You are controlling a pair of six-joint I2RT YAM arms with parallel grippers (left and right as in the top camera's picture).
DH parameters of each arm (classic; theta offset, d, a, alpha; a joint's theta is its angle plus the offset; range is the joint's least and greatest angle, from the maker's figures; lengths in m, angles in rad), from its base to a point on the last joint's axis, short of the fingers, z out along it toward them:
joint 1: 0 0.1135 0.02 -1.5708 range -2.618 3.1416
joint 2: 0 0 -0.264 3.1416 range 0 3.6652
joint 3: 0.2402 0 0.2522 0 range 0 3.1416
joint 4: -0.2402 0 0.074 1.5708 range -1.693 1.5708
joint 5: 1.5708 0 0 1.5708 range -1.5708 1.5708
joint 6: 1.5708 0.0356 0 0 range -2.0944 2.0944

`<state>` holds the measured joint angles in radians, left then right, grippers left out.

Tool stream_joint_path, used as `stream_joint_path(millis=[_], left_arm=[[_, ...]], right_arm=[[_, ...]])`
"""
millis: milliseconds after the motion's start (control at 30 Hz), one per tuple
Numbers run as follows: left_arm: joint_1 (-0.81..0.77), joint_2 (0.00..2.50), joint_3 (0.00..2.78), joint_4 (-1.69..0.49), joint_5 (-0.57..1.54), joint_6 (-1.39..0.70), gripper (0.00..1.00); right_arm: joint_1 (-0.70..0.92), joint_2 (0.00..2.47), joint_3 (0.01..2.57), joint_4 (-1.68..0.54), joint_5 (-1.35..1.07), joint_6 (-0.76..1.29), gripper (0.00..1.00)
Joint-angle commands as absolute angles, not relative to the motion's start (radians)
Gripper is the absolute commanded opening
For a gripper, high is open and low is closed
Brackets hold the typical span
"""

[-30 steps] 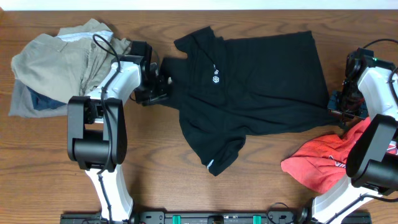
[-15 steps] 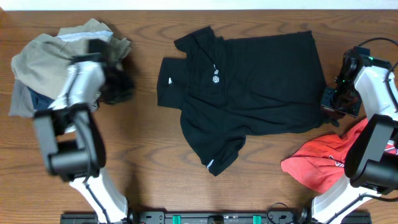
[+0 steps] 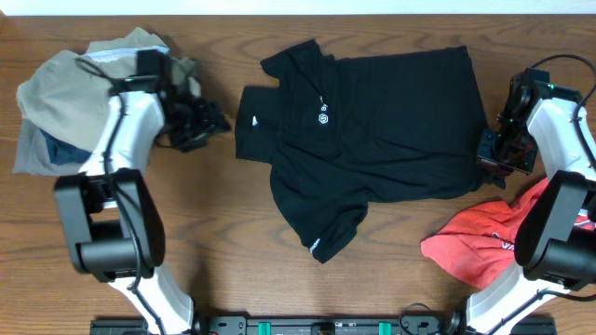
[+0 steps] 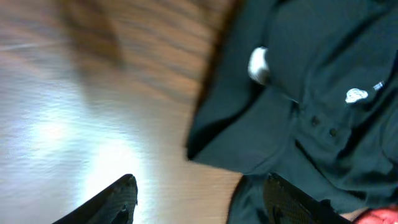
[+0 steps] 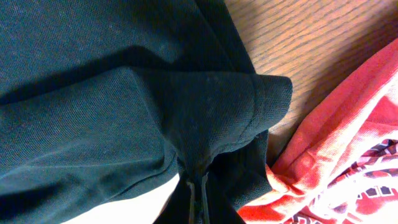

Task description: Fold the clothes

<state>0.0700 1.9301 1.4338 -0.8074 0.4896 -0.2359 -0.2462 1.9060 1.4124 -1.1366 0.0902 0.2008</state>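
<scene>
The black collared shirt (image 3: pixel 372 130) lies spread face up in the middle of the table, its white chest logo (image 3: pixel 323 118) showing. My left gripper (image 3: pixel 207 122) hovers open just left of the shirt's left sleeve, holding nothing. In the left wrist view the left gripper (image 4: pixel 199 200) has bare wood between its fingers, and the shirt (image 4: pixel 311 74) lies to the right, under the right fingertip (image 4: pixel 283 199). My right gripper (image 3: pixel 503 154) is shut on the shirt's right edge. The right wrist view shows the right gripper (image 5: pixel 198 190) pinching a fold of the black shirt (image 5: pixel 93 93).
Khaki trousers (image 3: pixel 74 93) lie bunched in a pile at the far left, behind my left arm. A crumpled red tee (image 3: pixel 480 242) with white print sits at the front right, touching the shirt's corner; it appears as red tee (image 5: pixel 348 155) beside the pinched fold. Wooden table (image 3: pixel 233 242).
My left gripper let go of the shirt's left sleeve, swung left toward the trousers, came partly back and opened. The sleeve now lies flat. My right gripper shifted slightly, still gripping.
</scene>
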Motion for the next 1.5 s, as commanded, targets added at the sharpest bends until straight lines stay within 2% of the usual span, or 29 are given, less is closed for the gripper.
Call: stream_joint_path(millis=[0,367,600,633,667,700,733,767,1200,1367,1467], left_arm=[[0.033,1.969,1.41,-0.785,0.502,-0.272,0.67],[-0.035,2.082,1.41,-0.727,0.465,-0.336,0.71],[-0.083,2.093,1.41,-0.724,0.487,-0.335,0.62],[-0.087,2.093,1.41,-0.723,0.486,-0.335,0.57],[-0.092,2.093,1.41,-0.723,0.486,-0.335,0.47],[-0.095,2.093,1.41,-0.723,0.486,-0.335,0.26],[-0.096,2.093,1.41,-0.723,0.485,-0.335,0.11],[-0.096,2.093,1.41,-0.723,0.48,-0.335,0.06],[-0.003,2.051,1.412,-0.824,0.413,-0.335,0.06],[0.079,1.983,1.412,-0.888,0.252,-0.334,0.06],[0.122,1.955,1.412,-0.905,0.239,-0.335,0.06]], right_arm=[[-0.245,1.879,1.415,-1.139,0.105,0.212,0.01],[-0.245,1.878,1.415,-1.143,0.105,0.212,0.01],[-0.245,1.878,1.415,-1.144,0.105,0.212,0.01],[-0.245,1.878,1.415,-1.144,0.105,0.212,0.01],[-0.245,1.878,1.415,-1.144,0.105,0.212,0.01],[-0.245,1.878,1.415,-1.144,0.105,0.212,0.01],[-0.245,1.878,1.415,-1.144,0.105,0.212,0.01],[-0.245,1.879,1.415,-1.144,0.105,0.212,0.01],[-0.249,1.878,1.415,-1.144,0.109,0.212,0.01],[-0.249,1.878,1.415,-1.129,0.099,0.212,0.01],[-0.245,1.878,1.415,-1.116,0.098,0.212,0.01]])
